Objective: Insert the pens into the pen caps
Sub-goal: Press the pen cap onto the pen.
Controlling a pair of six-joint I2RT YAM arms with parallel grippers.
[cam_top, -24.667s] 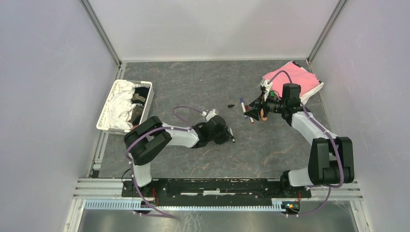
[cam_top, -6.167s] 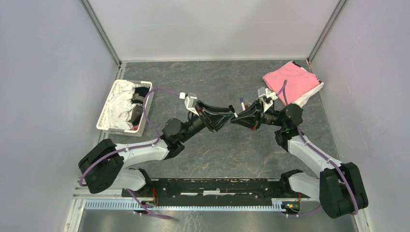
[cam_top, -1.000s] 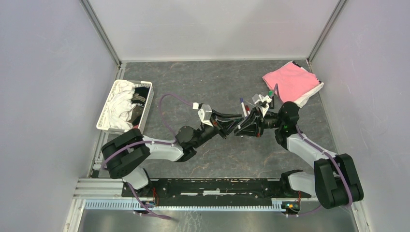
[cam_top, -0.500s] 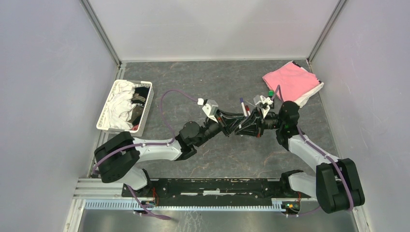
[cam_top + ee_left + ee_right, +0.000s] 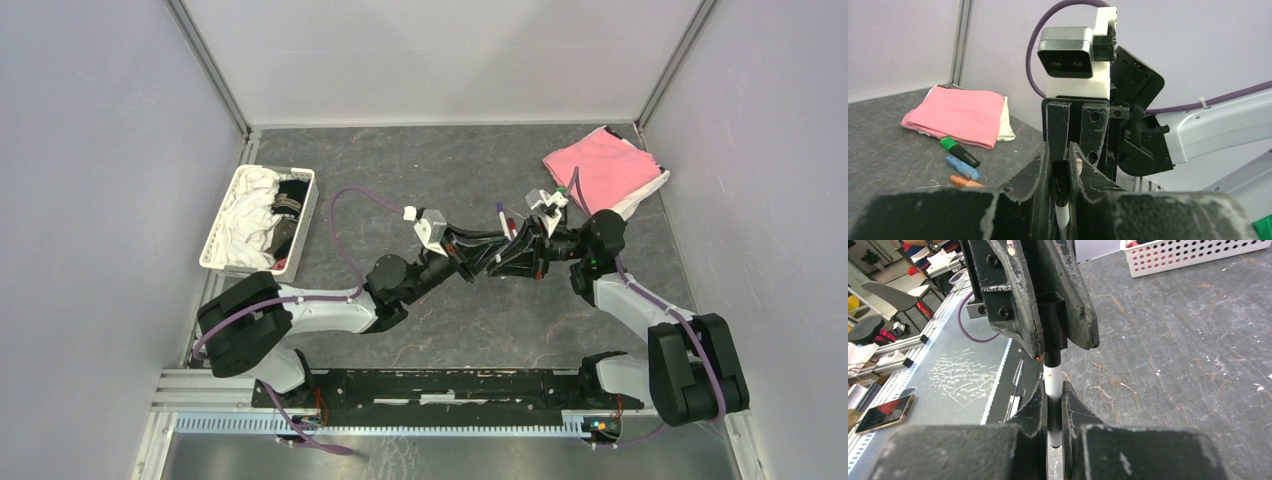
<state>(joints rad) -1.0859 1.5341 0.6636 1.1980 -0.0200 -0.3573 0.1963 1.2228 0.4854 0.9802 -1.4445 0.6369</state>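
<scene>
Black cap sits pinched in the left gripper, left of the pink cloth. The right gripper clamps the white pen, its tip meeting the cap. This looks like the mating step; next, push straight along the barrel.

You're working inside an open-fronted booth. Pale lavender-grey wall panels are boxing in three sides, with aluminium posts running up the back corners. Soft, even light is falling on the dark mottled bench. A grey chair is standing beyond its near edge.

The white pen has its tip hidden inside the black cap.
</scene>
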